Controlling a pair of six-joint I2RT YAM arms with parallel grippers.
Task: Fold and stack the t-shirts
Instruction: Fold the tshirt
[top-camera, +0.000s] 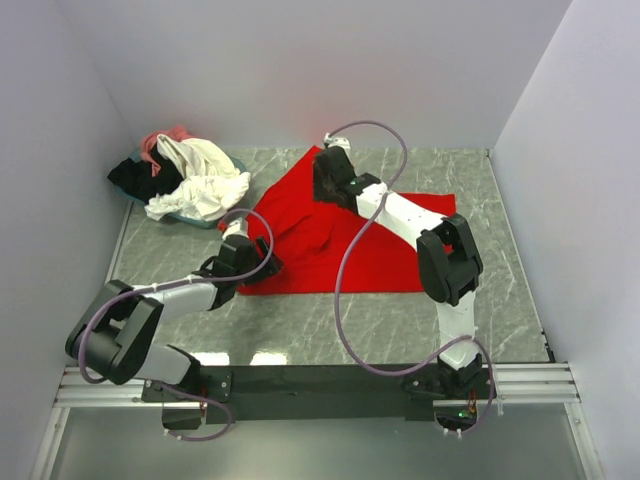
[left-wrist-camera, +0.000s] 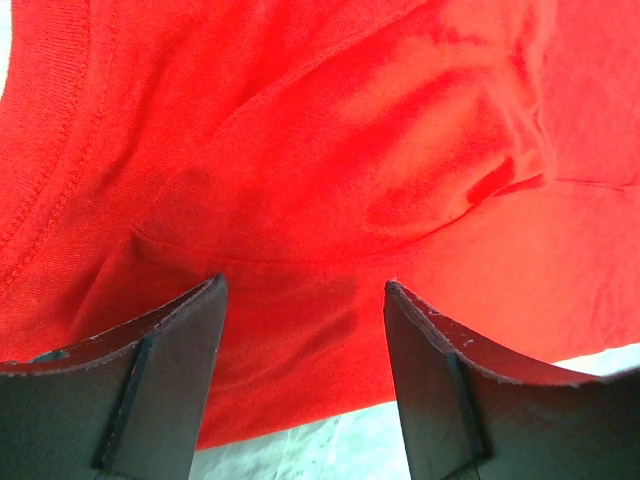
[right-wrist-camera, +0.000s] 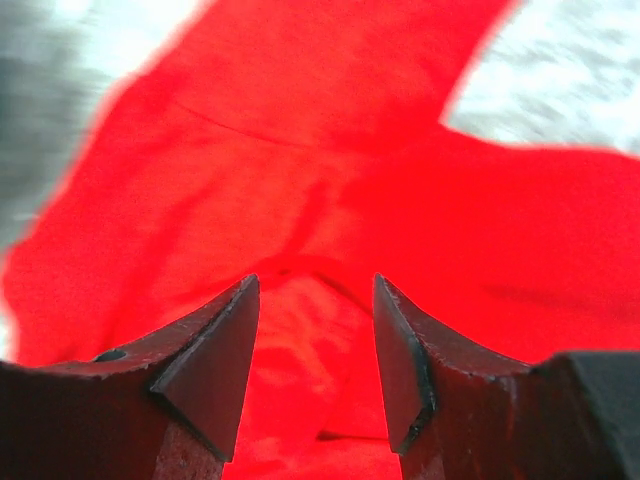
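Observation:
The bright red t-shirt (top-camera: 390, 255) lies spread and partly rumpled on the marble table. My left gripper (top-camera: 262, 262) is open at the shirt's near left edge. In the left wrist view the red cloth (left-wrist-camera: 330, 150) fills the frame ahead of the open left gripper (left-wrist-camera: 305, 290), with bare table showing below the hem. My right gripper (top-camera: 325, 185) is open, well above the shirt's far left part. In the right wrist view a raised fold of the red shirt (right-wrist-camera: 330, 130) runs between the spread jaws of the right gripper (right-wrist-camera: 315, 285). The cream-white (top-camera: 205, 180), black (top-camera: 135, 178) and pink (top-camera: 165, 138) shirts lie heaped at the back left.
The heap of shirts sits in a teal-rimmed tray (top-camera: 186, 218) against the left wall. White walls close the table on three sides. A metal rail (top-camera: 320, 372) with both arm bases runs along the near edge. Purple cables loop over the table.

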